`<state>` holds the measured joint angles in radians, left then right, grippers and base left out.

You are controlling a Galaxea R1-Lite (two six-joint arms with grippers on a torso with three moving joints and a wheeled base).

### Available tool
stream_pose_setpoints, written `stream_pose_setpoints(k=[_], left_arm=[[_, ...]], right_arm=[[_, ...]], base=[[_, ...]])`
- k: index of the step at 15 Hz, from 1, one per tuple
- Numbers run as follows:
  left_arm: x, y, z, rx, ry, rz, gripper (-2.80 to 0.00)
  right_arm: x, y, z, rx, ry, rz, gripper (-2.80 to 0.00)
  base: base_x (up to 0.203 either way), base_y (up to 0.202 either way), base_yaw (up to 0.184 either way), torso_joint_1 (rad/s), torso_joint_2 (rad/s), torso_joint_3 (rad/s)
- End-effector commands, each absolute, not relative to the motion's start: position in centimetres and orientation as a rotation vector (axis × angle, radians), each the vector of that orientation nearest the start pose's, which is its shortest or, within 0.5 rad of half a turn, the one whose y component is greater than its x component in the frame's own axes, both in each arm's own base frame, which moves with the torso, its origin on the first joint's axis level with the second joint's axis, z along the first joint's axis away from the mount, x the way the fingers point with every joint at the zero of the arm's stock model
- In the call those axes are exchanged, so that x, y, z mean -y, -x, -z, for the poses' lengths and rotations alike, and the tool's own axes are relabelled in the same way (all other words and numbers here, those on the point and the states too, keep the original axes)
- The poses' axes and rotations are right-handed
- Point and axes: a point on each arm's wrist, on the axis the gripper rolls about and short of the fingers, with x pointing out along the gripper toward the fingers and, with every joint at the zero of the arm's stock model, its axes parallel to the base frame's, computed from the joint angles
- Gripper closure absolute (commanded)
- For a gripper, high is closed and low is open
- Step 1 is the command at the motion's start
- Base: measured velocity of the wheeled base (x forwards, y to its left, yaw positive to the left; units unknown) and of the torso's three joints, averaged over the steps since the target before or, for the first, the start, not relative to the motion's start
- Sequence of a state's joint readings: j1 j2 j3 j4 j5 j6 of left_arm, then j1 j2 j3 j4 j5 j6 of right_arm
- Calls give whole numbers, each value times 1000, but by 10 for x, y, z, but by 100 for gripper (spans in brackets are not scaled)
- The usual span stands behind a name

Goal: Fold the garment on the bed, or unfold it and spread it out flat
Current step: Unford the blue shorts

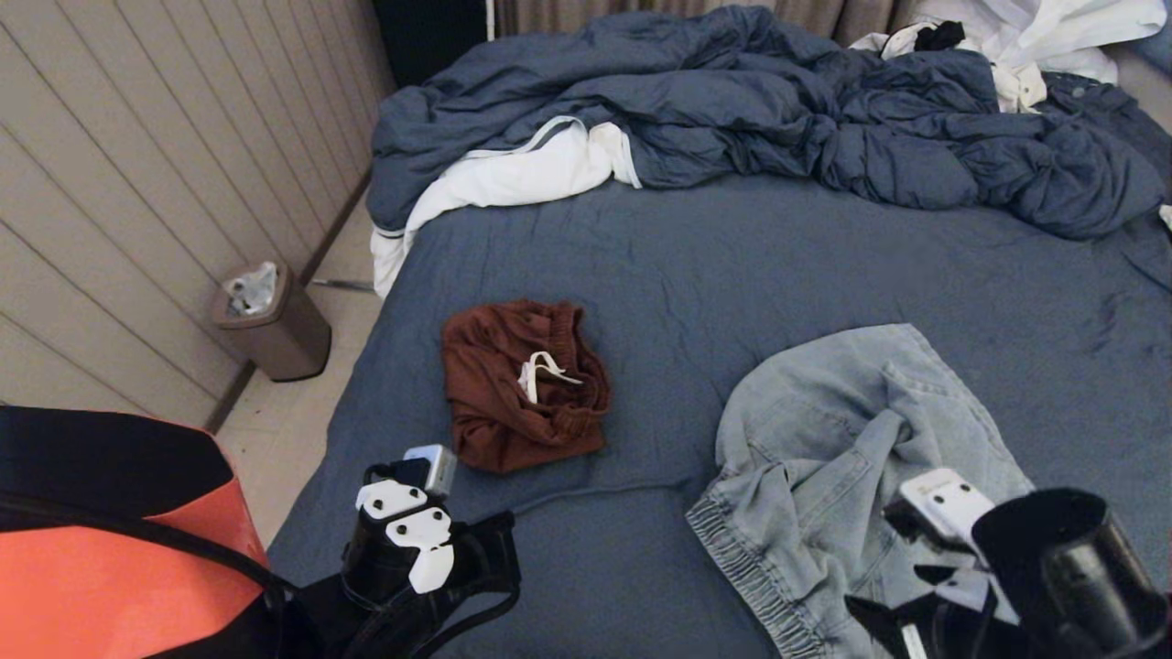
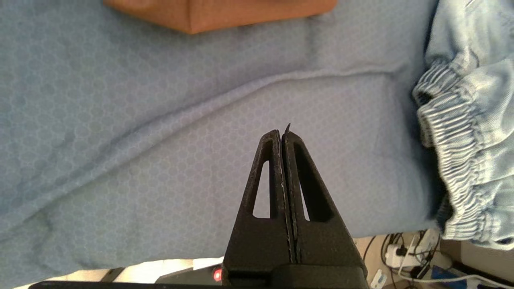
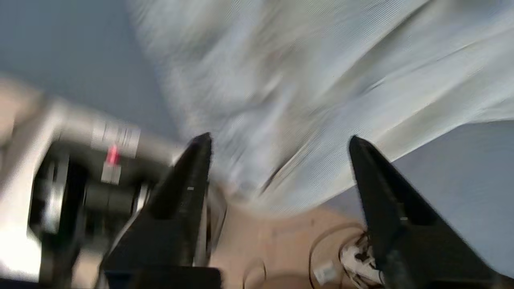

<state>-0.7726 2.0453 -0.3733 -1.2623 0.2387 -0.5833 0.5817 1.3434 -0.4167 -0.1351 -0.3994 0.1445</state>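
Nearest the head camera, two black arms rise from the lower edge of the view. Its right gripper [image 3: 277, 140] hangs over the near edge of the pale blue denim shorts [image 1: 842, 458], its two black fingers [image 3: 192, 168] spread well apart with nothing between them. Its left gripper [image 2: 282, 134] sits low over bare sheet near the front edge of the large bed with the slate-blue fitted sheet [image 1: 732, 265], fingers pressed together and pinching nothing; in the left wrist view the gathered elastic waistband of the denim shorts [image 2: 453, 140] lies off to one side of the closed tips, apart from them.

Two pairs of shorts lie on the bed. One, the denim pair, is crumpled near the front edge on the robot's right, one leg folded over itself. One, a rust-brown knit pair with a white drawstring [image 1: 522, 384], is bunched further toward the middle of the bed on the robot's left, well apart from the denim pair.

Across the far end of the bed a rumpled dark blue duvet [image 1: 778, 119] is heaped, with white linen [image 1: 513, 174] spilling from under it at the left corner and more white cloth [image 1: 1035, 37] at the far right.

Off the bed's left side, on the floor against the panelled wall, stands one brown waste bin [image 1: 275, 325] with crumpled pale litter inside.
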Motion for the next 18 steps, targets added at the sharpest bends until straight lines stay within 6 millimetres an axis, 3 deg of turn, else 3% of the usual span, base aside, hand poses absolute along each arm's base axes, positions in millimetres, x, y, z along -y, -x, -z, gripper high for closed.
stream_pose_setpoints(k=[1, 3, 5, 7, 10, 12, 15, 18], left_arm=[[198, -216, -62, -442, 401, 408, 0], [207, -227, -80, -429, 410, 407, 0], [216, -239, -112, -440, 408, 399, 0], [225, -247, -149, -456, 403, 398, 0], [249, -253, -186, -489, 381, 433, 0], [279, -263, -184, -530, 352, 457, 0], [334, -279, -160, -588, 303, 496, 0], [375, -278, -135, -620, 262, 541, 0]], right_arm=[[-70, -178, -149, -652, 179, 8, -280], [-55, -221, -155, -665, 159, 125, -280], [-36, -257, -161, -658, 141, 215, -280], [-8, -274, -166, -653, 118, 270, -280], [40, -298, -166, -687, 40, 290, -280], [59, -311, -153, -749, 15, 306, -280], [77, -329, -135, -799, 18, 324, -280], [86, -353, -125, -802, 15, 325, -280]], base=[[0, 0, 0, 0, 0, 0], [0, 0, 0, 0, 0, 0], [0, 0, 0, 0, 0, 0], [0, 0, 0, 0, 0, 0], [0, 0, 0, 0, 0, 0], [0, 0, 0, 0, 0, 0], [0, 0, 0, 0, 0, 0], [0, 0, 0, 0, 0, 0]])
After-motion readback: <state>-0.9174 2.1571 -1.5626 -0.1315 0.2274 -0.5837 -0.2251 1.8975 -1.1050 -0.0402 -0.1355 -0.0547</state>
